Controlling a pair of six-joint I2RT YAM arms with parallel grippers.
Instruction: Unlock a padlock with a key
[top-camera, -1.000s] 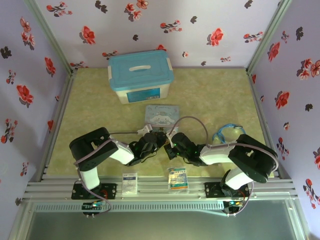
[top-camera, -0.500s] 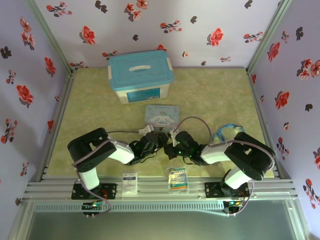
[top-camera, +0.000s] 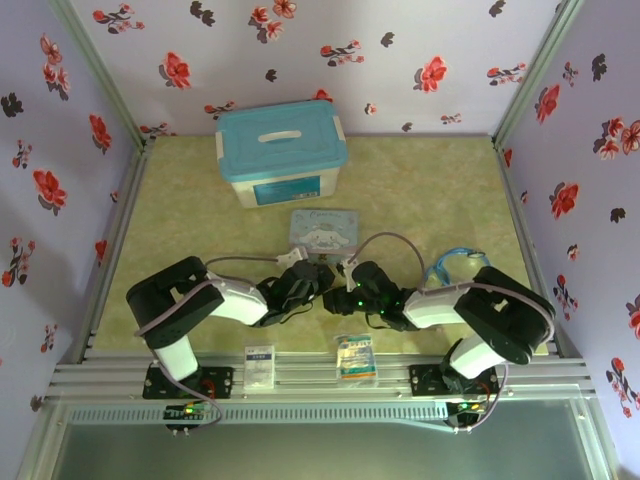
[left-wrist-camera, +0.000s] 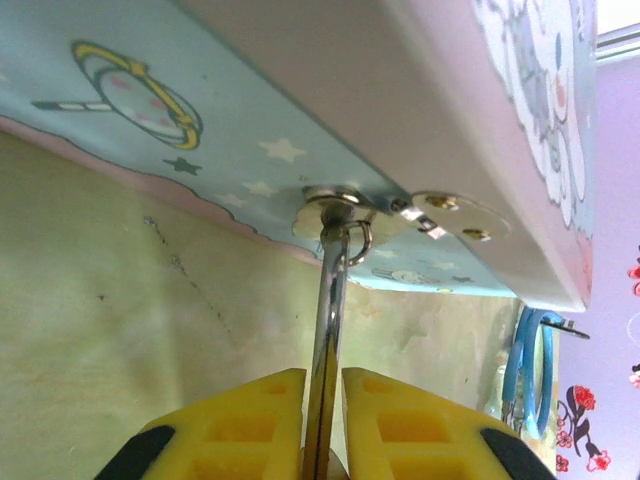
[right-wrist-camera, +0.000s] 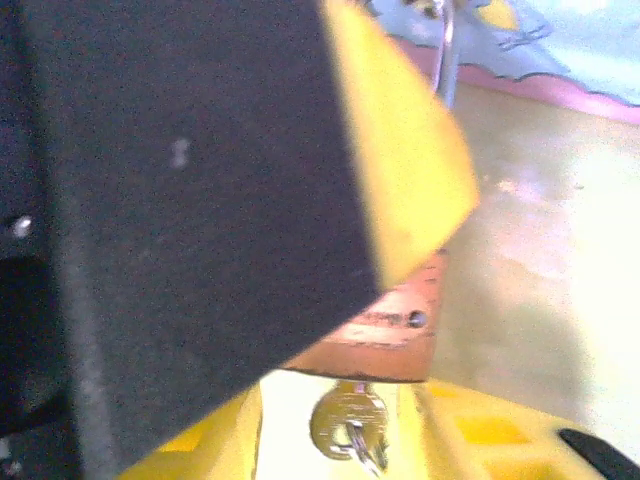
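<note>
Two robot arms bent inward, wrists meeting at the near middle.
Left gripper (left-wrist-camera: 323, 395) clamps the padlock (left-wrist-camera: 329, 300); right gripper (top-camera: 351, 282) faces it, nearly touching.

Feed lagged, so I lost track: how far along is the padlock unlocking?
Done: the key sits in the underside of the padlock. In hand: the left gripper clamps the shackle; the right gripper flanks the key head, grip unclear. Left: the shackle runs through the tin's hasp, so turning the key and freeing it remain.
</note>
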